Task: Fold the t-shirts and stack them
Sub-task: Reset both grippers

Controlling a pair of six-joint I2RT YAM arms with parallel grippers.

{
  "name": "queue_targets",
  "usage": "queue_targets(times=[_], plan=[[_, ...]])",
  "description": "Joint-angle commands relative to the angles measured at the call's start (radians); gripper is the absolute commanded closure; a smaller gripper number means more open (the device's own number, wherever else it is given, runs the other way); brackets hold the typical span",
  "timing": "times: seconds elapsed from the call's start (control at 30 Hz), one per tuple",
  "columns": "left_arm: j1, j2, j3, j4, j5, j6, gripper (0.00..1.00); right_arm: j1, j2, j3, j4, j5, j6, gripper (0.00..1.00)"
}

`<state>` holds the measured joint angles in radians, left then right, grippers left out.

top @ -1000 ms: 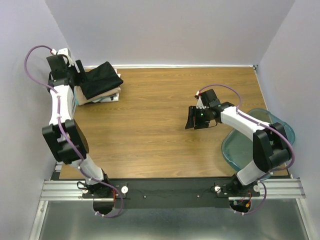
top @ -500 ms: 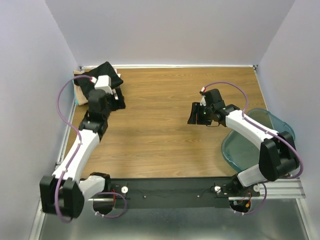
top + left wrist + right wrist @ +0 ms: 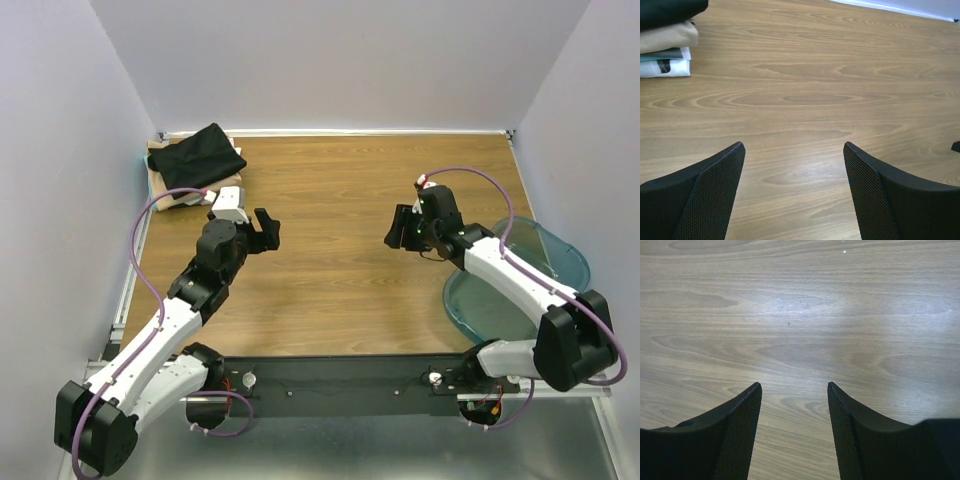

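Moved since a second ago: the left gripper (image 3: 262, 228) has come away from the stack of t-shirts (image 3: 193, 170) in the far left corner and now hangs over the bare wood, more toward the middle of the table (image 3: 330, 190). The right gripper (image 3: 399, 228) has shifted only a little to the right.
Left gripper: its jaws stand wide apart. In the left wrist view only wood grain shows between the two black fingers (image 3: 710, 195), so it holds nothing.
Right gripper: its jaws are parted by a medium gap, narrower than on the left. In the right wrist view the gap shows only the table, and nothing is held.
T-shirts: they lie folded in one stack at the far left corner, touching no gripper.
Stack order: the black t-shirt (image 3: 196, 156) lies on top, and the tan t-shirt (image 3: 667, 37) is directly under it. Below come a dark greenish layer and the pale shirts (image 3: 665, 67) at the bottom.
Bin: the clear teal bin (image 3: 545, 262) sits at the right edge of the table, partly behind the right arm and well apart from the stack.
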<state>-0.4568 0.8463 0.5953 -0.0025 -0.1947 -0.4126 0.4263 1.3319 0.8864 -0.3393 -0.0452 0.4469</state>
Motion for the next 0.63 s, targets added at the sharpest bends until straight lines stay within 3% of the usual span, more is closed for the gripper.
queue_targets(times=[0.0, 0.6], plan=[[-0.034, -0.004, 0.009, 0.025, -0.057, 0.012, 0.13, 0.002, -0.065, -0.050, 0.045, 0.088, 0.021, 0.37], [-0.042, -0.039, 0.004, 0.073, -0.094, 0.078, 0.12, 0.002, -0.155, -0.136, 0.063, 0.125, 0.041, 0.37]])
